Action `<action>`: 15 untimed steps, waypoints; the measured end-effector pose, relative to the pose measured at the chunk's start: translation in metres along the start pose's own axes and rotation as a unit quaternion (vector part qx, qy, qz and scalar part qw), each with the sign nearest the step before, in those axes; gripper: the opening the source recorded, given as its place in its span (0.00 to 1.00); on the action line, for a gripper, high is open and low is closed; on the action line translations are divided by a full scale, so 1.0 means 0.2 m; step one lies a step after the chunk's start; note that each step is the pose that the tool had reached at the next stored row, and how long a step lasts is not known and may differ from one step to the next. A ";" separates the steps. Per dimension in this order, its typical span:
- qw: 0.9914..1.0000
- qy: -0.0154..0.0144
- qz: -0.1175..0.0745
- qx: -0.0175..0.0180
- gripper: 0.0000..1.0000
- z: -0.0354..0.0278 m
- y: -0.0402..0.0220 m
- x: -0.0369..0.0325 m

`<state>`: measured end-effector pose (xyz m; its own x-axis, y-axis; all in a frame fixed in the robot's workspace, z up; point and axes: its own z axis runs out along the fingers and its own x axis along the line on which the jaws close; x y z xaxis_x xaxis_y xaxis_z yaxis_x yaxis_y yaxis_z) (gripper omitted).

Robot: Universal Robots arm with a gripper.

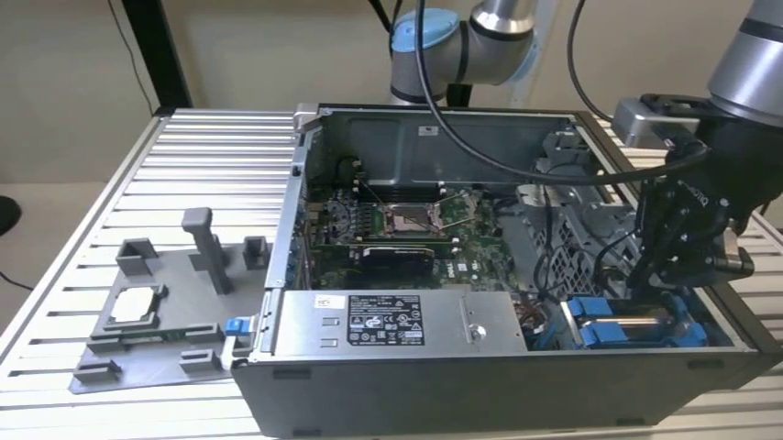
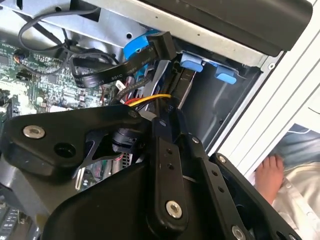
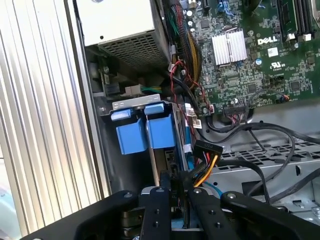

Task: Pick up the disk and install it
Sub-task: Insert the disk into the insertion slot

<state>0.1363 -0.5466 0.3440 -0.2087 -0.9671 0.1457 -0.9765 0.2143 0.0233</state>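
So the hand (image 1: 670,291) is down inside the open computer case (image 1: 490,390) on the bench (image 1: 183,156), at the corner on the exterior view's right. It's shut near the disk (image 1: 636,327), which stands on edge in the drive bay, blue bracket (image 3: 160,132) showing, just past the long grey box (image 1: 380,321).

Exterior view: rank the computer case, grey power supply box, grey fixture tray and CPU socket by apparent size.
Largest to smallest:
1. computer case
2. grey fixture tray
3. power supply box, close behind the tray
4. CPU socket, clearly smallest
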 end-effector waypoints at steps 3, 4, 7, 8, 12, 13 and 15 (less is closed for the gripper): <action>1.000 0.000 0.000 0.000 0.00 0.000 -0.002 0.000; 1.000 0.000 -0.001 0.000 0.00 0.000 -0.006 -0.001; 1.000 0.000 -0.003 0.000 0.00 -0.001 -0.027 -0.006; 1.000 0.000 -0.004 0.000 0.00 -0.001 -0.034 -0.007; 1.000 0.001 -0.011 0.000 0.00 0.000 -0.042 -0.009; 1.000 0.001 -0.013 0.000 0.00 0.001 -0.042 -0.009; 1.000 0.001 -0.015 0.000 0.00 0.003 -0.042 -0.010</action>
<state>0.1450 -0.5466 0.3430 -0.1784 -0.9728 0.1479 -0.9825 0.1843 0.0272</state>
